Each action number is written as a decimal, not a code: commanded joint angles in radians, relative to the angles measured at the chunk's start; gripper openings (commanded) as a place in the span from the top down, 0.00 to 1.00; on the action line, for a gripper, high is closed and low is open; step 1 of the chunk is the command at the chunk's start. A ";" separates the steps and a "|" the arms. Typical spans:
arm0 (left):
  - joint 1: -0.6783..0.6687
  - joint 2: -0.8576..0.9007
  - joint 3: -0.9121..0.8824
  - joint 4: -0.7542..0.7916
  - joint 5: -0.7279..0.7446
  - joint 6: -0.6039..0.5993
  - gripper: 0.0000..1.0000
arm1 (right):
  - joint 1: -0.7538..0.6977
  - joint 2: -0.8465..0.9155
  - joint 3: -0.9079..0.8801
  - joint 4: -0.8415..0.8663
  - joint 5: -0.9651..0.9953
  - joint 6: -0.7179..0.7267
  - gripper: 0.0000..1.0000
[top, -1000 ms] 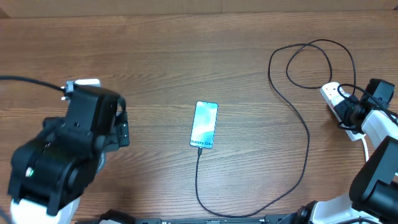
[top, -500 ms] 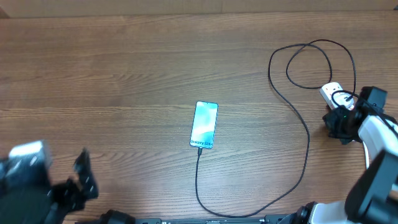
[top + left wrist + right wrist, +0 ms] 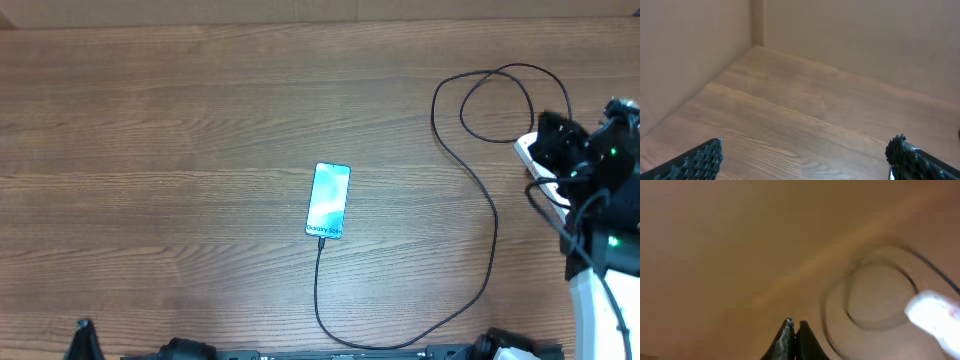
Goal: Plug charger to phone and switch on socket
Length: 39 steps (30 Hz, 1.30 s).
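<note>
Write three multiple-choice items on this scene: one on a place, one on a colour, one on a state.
1. Where on the table does the phone lie?
A) near the middle
B) at the left edge
C) in the far right corner

2. What colour is the charger cable?
A) white
B) black
C) red

3. How is the right pincer?
A) wide open
B) shut on the phone
C) shut, empty

Answers:
1 A, the overhead view shows it about centred.
2 B, a thin black line runs from the phone's near end.
3 C, the right wrist view shows its fingers together with nothing between.
</note>
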 commanded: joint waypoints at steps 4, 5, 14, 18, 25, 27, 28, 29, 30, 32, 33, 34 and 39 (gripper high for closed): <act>0.135 -0.073 0.003 0.003 0.005 -0.021 0.00 | 0.071 -0.039 0.008 0.240 -0.014 -0.027 0.94; 0.156 -0.084 0.003 0.003 0.005 -0.021 0.00 | 0.078 -0.039 0.008 0.280 -0.014 -0.027 0.93; 0.351 -0.253 0.003 0.003 0.004 -0.021 0.00 | 0.089 -0.039 0.008 0.583 -0.014 -0.023 0.74; 0.403 -0.337 0.003 0.003 0.004 -0.021 0.00 | 0.089 -0.039 0.009 0.653 -0.014 -0.024 0.57; 0.416 -0.412 0.058 -0.112 0.003 -0.020 0.00 | 0.089 -0.070 0.015 0.541 -0.014 -0.063 0.23; 0.416 -0.412 0.070 -0.108 0.000 -0.021 0.00 | 0.089 -0.094 0.015 0.488 -0.014 -0.101 0.14; 0.416 -0.412 0.071 -0.112 0.000 -0.021 0.00 | 0.089 -0.107 0.015 0.457 -0.014 -0.119 0.09; 0.416 -0.412 0.072 -0.111 0.000 -0.021 0.00 | 0.089 -0.120 0.015 0.426 -0.014 -0.137 0.07; 0.416 -0.412 0.071 -0.112 0.000 -0.021 0.00 | 0.089 -0.136 0.014 0.401 -0.013 -0.154 0.06; 0.416 -0.412 0.070 -0.112 0.000 -0.021 0.00 | 0.093 -0.165 0.015 0.397 -0.014 -0.190 0.03; 0.416 -0.412 0.070 -0.112 0.000 -0.021 0.00 | 0.097 -0.182 0.015 0.397 -0.010 -0.192 0.00; 0.416 -0.412 0.070 -0.112 -0.003 -0.021 0.00 | 0.100 -0.197 0.015 0.396 -0.010 -0.192 0.00; 0.416 -0.412 0.070 -0.112 -0.003 -0.021 0.00 | 0.104 -0.246 0.015 0.392 -0.011 -0.192 0.00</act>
